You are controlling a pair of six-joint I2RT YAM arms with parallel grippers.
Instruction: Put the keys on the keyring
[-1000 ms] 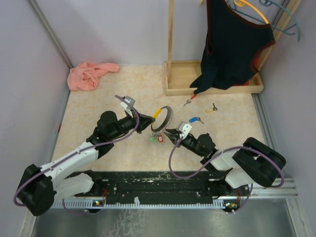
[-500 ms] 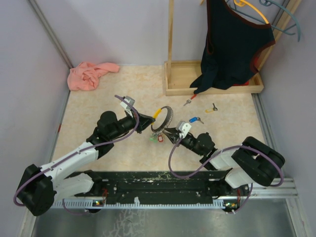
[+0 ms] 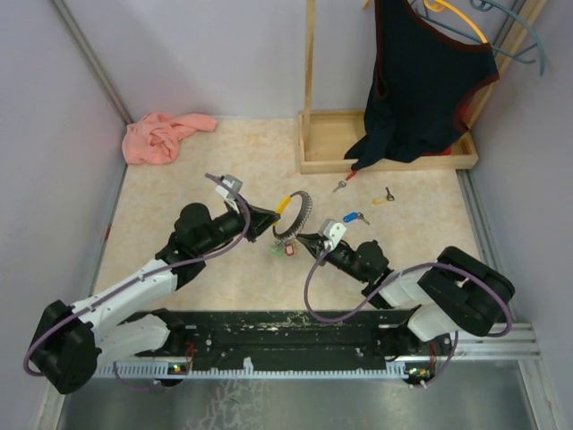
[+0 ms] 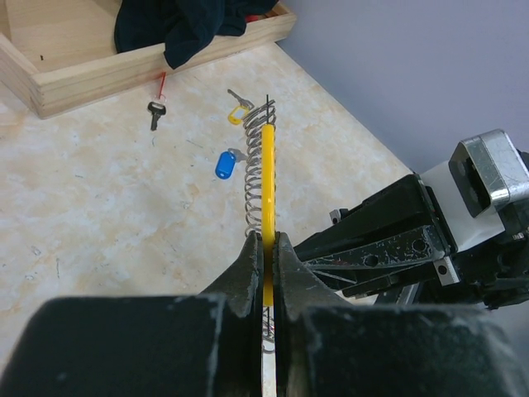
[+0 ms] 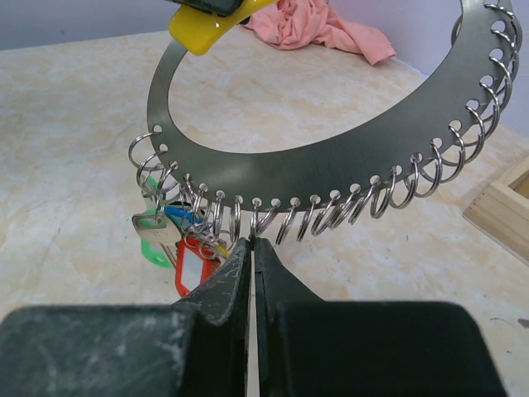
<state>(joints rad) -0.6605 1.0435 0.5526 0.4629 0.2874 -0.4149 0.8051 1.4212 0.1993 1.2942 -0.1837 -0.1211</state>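
Note:
The keyring [image 3: 295,213] is a curved metal plate with a yellow handle and many split rings. My left gripper [image 3: 267,220] is shut on the yellow handle [image 4: 267,174] and holds the plate up off the floor. My right gripper [image 5: 250,241] is shut, its tips pinching one split ring [image 5: 263,222] at the plate's lower edge. A green-tagged key [image 5: 154,246] and a red-tagged key [image 5: 192,270] hang on rings at the left end. Loose on the floor lie a blue-tagged key [image 3: 354,218], a yellow-tagged key [image 3: 383,198] and a red-tagged key [image 3: 343,183].
A wooden rack base [image 3: 385,157] with a dark garment [image 3: 425,81] hanging over it stands at the back right. A pink cloth [image 3: 164,134] lies at the back left. Walls close in on both sides.
My right gripper has barely moved. The left gripper and the plate have shifted only a little.

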